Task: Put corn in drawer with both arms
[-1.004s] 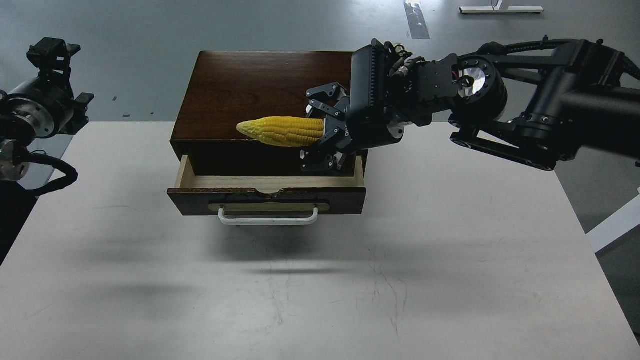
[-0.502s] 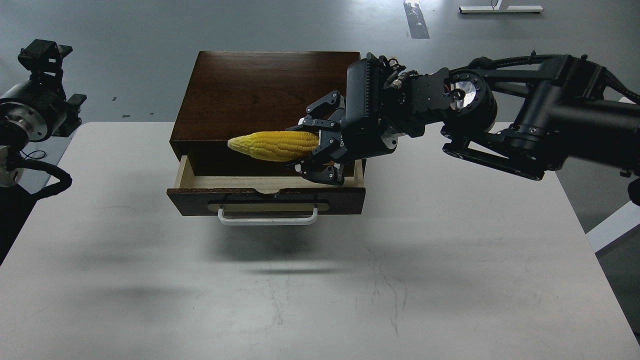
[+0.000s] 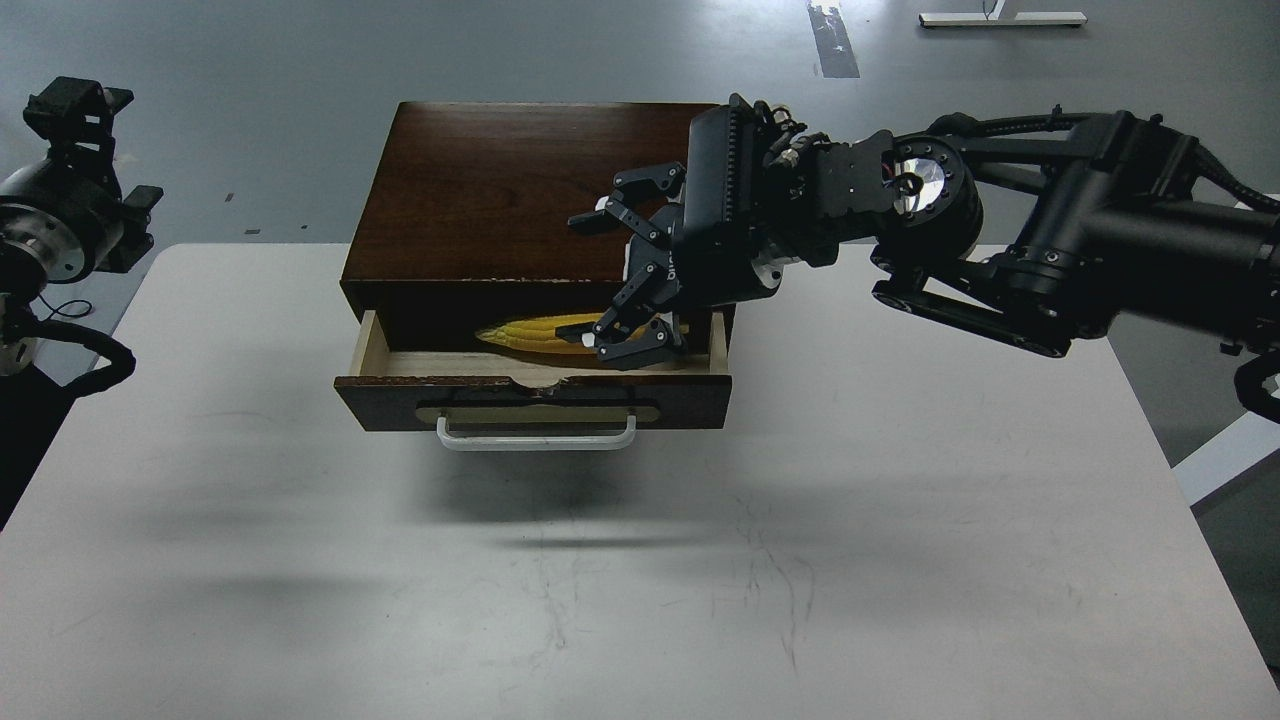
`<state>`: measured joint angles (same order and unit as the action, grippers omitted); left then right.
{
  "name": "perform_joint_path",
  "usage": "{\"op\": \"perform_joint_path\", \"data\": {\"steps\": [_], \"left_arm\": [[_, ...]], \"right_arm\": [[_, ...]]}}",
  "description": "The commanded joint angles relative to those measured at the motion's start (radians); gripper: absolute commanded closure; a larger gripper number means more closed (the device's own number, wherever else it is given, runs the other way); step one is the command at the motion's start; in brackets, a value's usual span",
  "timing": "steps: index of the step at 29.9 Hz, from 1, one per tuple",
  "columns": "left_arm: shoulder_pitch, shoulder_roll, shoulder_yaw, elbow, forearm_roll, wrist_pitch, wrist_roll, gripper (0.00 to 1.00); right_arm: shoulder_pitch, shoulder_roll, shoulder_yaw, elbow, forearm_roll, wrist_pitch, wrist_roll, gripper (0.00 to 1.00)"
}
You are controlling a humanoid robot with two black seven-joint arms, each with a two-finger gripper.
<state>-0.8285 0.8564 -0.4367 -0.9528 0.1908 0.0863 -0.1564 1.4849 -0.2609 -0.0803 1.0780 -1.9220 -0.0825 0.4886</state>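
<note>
A pale, scuffed tabletop point(image 3: 640, 560) fills my view, with grey workshop floor beyond its far edge. Nearest to me on it is the drawer point(image 3: 533, 400), pulled partly out of its dark brown cabinet point(image 3: 520, 190), the white bar handle facing me.

What has just changed: half a second ago my right gripper point(image 3: 590, 280) was clamped on the butt of the corn point(image 3: 535, 335), carrying it level above the opening. Now its fingers are spread wide, one reaching up over the cabinet top, the other down at the drawer's right end, and nothing sits between them. The corn has dropped and lies just below and left of the claw, on the drawer's pale wooden floor, lengthwise along the back, part of it shaded by the cabinet's overhang. It is the only thing I can see in the drawer.

I judge the placing done; what remains is clearing this arm and shutting the drawer.

Far off to the claw's left, past the table edge, my left gripper point(image 3: 75, 105) is raised and seen too dark for me to read its fingers.
</note>
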Motion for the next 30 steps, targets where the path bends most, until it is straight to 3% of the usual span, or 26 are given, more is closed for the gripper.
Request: {"op": "perform_joint_path", "data": {"steps": [1,8,20,26,30], "left_arm": [[-0.004,0.01,-0.008,0.0,-0.002,-0.005,0.003,0.01],[-0.009,0.012,-0.014,-0.001,-0.011,-0.066,0.005,0.01],[-0.014,0.009,-0.033,-0.012,-0.014,-0.151,0.003,0.01],[-0.011,-0.005,-0.071,-0.014,-0.016,-0.171,0.015,0.01],[-0.006,-0.016,-0.077,-0.014,-0.017,-0.189,0.014,0.01]], "right_arm": [[-0.04,-0.009,0.126,-0.013,0.092,0.006,0.0,0.01],[-0.04,-0.083,0.195,-0.01,0.565,0.015,-0.008,0.0],[-0.225,-0.316,0.241,-0.098,1.548,0.127,-0.163,0.0],[-0.391,-0.357,0.33,-0.115,1.846,0.199,-0.234,0.0],[-0.485,-0.356,0.416,-0.11,1.9,0.204,-0.272,0.0]]}}
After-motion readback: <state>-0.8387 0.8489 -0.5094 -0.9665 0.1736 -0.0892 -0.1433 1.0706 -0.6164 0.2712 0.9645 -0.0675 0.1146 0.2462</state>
